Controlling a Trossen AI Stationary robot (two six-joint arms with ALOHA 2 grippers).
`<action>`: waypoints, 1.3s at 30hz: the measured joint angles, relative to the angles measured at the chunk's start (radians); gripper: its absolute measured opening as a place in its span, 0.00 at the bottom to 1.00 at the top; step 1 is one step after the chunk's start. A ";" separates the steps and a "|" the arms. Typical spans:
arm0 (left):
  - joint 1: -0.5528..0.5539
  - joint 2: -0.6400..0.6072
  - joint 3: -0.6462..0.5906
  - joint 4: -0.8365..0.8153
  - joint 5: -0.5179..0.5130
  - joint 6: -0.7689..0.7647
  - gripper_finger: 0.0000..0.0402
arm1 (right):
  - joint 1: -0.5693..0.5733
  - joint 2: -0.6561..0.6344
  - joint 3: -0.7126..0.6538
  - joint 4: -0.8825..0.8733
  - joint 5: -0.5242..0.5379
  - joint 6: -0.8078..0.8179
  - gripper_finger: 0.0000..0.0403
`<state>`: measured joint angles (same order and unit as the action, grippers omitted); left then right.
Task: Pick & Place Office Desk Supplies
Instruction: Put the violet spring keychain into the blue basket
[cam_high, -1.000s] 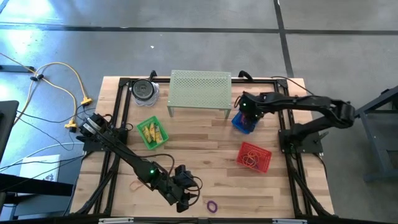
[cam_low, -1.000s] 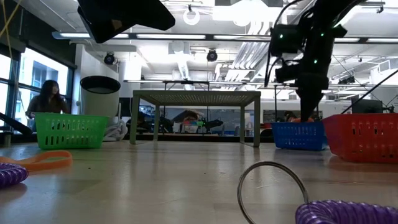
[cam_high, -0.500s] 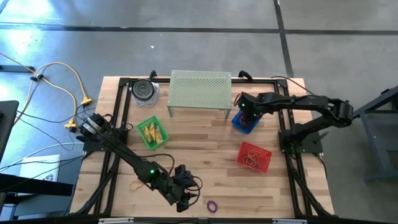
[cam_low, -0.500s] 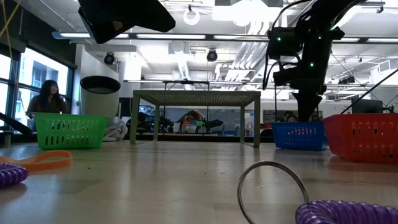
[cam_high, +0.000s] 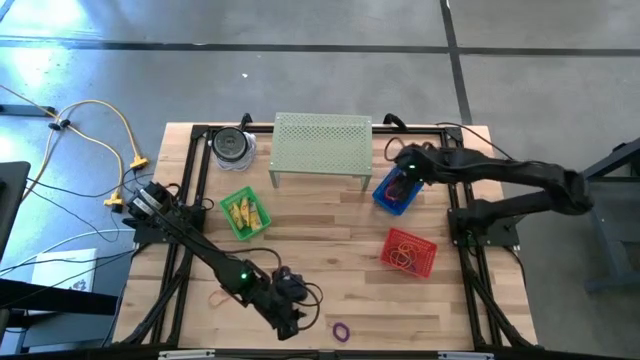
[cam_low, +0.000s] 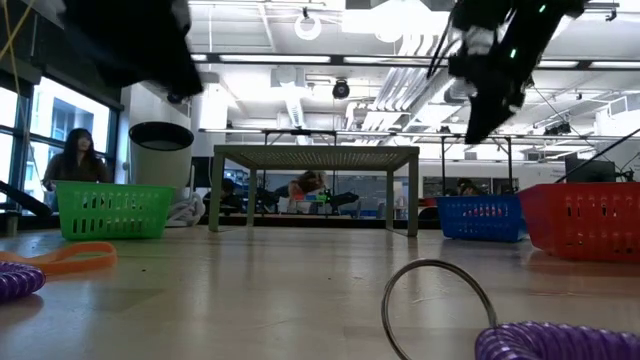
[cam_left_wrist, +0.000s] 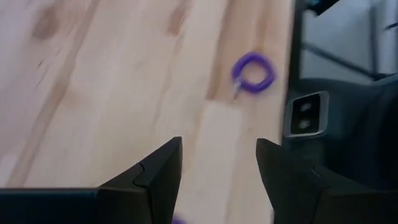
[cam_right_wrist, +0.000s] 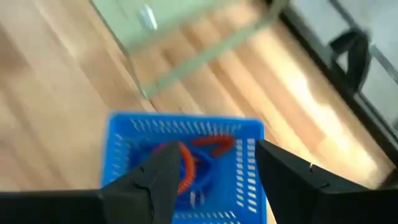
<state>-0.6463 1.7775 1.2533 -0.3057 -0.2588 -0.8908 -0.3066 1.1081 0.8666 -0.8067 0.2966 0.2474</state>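
The bands are spread over several spots on the desk: a purple loop lies flat near the front edge, an orange-tan band lies stretched out toward the front left, its long axis running roughly along the front edge, and a tangle of red and blue bands sits in the blue basket. More bands fill the red basket, and yellow oblong pieces lie in the green basket, pointing various ways. No writing or label is readable on any of them.

The right gripper hangs above the blue basket's back edge with its jaws spread and nothing between them; a second ago it stood lower, down at the basket. The left gripper hovers low over the front of the desk, just left of the purple loop, jaws apart and empty; it has shifted slightly.

Behind the baskets stands a pale green perforated stand, with a dark-lidded jar at its left. A person sits in the room beyond.
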 joint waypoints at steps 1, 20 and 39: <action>0.000 0.000 0.000 -0.022 0.001 -0.006 0.50 | 0.016 -0.032 0.002 0.011 0.001 0.015 0.48; -0.066 0.000 0.000 -0.306 0.126 -0.501 0.48 | 0.453 -0.300 0.002 0.362 -0.013 -0.086 0.48; -0.076 0.060 0.000 -0.336 0.201 -0.797 0.39 | 0.607 -0.150 0.001 0.445 -0.007 -0.099 0.48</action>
<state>-0.7227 1.8379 1.2530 -0.6417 -0.0575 -1.6879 0.3009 0.9582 0.8677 -0.3615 0.2897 0.1480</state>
